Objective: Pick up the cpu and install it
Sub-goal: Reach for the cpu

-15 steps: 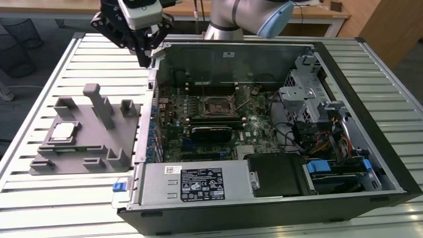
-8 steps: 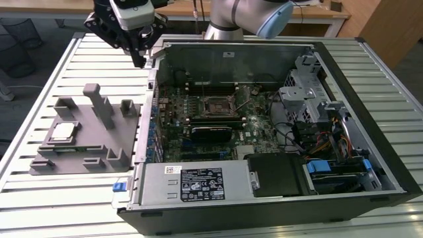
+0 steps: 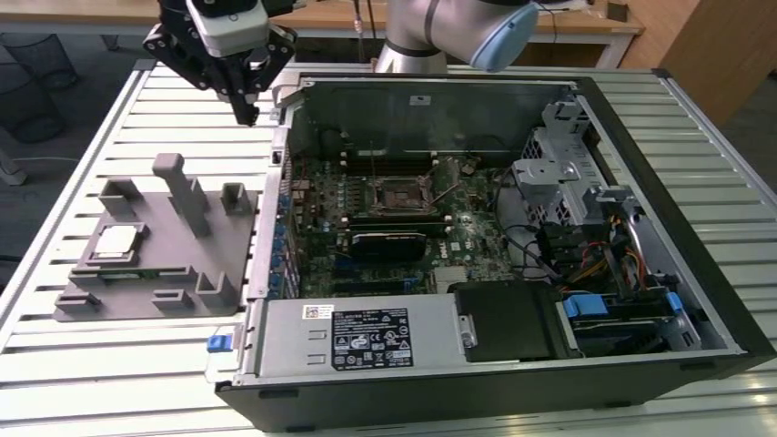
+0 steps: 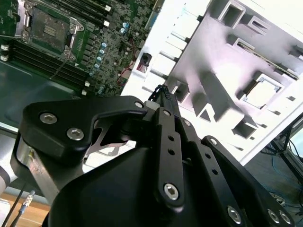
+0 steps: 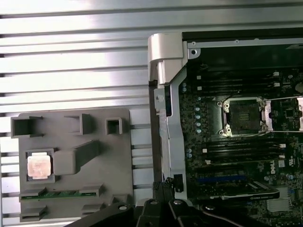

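The cpu [image 3: 118, 241] is a small silvery square lying flat in a recess of the grey fixture tray [image 3: 182, 278], on the exterior view's left. Both wrist views show the cpu [image 5: 39, 166] [image 4: 263, 91] in its tray pocket. My gripper [image 3: 247, 113] hangs above the slatted table between the tray's far end and the open computer case, well above and away from the cpu. Its fingers [image 4: 165, 96] meet at the tips with nothing between them. The open silvery socket frame [image 3: 398, 194] [image 5: 243, 116] sits on the motherboard inside the case.
The open computer case [image 3: 631, 155] lies on its side on a white slatted table [image 3: 109, 364], with drive cages and cables at the exterior view's right. Tall grey posts [image 3: 185, 191] rise from the tray. A green memory stick [image 5: 61, 193] lies in a tray slot beside the cpu.
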{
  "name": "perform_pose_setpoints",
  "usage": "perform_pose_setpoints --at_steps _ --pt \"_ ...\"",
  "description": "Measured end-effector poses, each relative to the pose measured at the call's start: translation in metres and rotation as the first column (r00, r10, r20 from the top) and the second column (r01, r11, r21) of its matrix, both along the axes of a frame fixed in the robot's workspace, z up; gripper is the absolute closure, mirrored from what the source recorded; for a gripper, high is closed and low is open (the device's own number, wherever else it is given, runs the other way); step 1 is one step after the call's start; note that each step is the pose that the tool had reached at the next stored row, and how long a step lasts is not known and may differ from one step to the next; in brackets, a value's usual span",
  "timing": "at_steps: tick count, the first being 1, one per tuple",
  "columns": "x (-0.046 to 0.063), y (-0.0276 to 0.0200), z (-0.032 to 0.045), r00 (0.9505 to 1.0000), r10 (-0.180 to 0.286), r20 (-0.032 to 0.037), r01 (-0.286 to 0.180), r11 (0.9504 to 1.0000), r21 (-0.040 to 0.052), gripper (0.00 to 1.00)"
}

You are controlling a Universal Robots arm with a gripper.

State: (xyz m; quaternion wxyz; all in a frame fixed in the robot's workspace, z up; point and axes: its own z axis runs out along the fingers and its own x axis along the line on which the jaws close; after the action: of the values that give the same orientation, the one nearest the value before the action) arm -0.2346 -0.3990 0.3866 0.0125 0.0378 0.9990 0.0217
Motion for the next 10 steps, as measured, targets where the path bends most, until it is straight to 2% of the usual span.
perform_pose_setpoints --at_steps 10 --pt "-0.012 0.0 -0.0011 1.0 0.0 -0.0009 0.0 1.0 0.0001 0.89"
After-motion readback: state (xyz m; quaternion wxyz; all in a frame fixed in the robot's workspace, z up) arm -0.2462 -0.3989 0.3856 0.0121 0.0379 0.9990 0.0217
